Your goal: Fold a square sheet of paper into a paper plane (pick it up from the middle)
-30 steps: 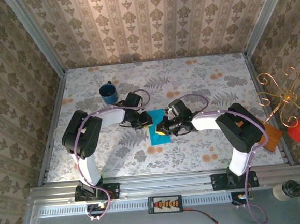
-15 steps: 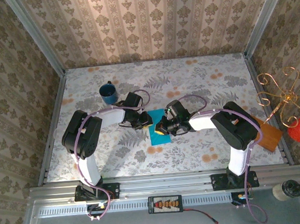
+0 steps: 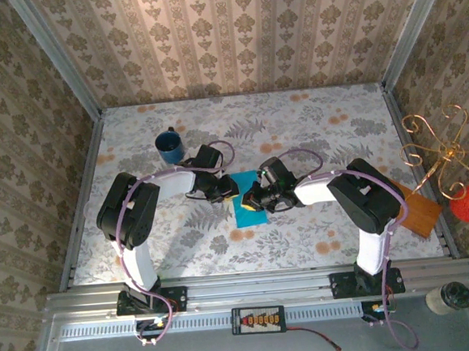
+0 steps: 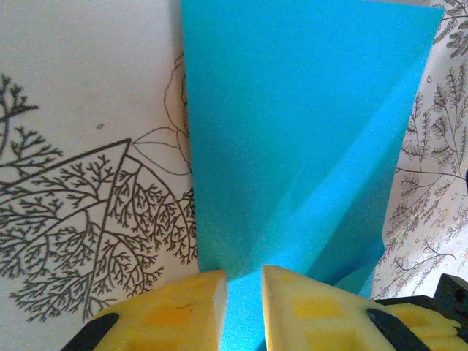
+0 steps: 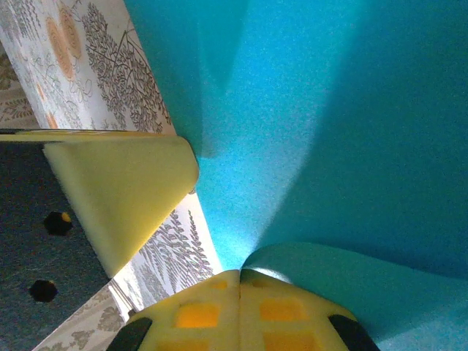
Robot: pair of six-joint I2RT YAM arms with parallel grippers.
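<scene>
— Now, nearest first: what lies by the right arm?
— One flat orange-brown board [image 3: 420, 216], at the right edge of the floral-patterned surface [image 3: 312, 129], well apart from the work. Not in use.
— Next entry?
— One thin turquoise-blue square sheet of paper [image 3: 249, 215], mid-surface between the two arms. Already creased: a long rectangle now, sides straight, part of it lifted off the surface.
— Left fingers?
— Left fingers [image 4: 175, 311], yellow pads: barely parted, with a strip of the sheet's edge in the narrow gap, so holding down the paper.
— Right fingers?
— Right fingers [image 5: 197, 314]: pads pressed flat together, a curled flap of the sheet coming out at their tips. They seem to nip one thin layer. The two pairs sit just beside each other.
— Farthest?
— One dark blue round mug [image 3: 168, 146], beyond the left arm, apart from the paper.
— Step in hand?
— By my reading, mid-fold: one side anchored, one flap raised. No dart shape yet.
— Next move calls for?
— Probably carrying the flap squarely over to the crease line, then pressing it flat. Gentle tension, or the thin paper skews or tears.
</scene>
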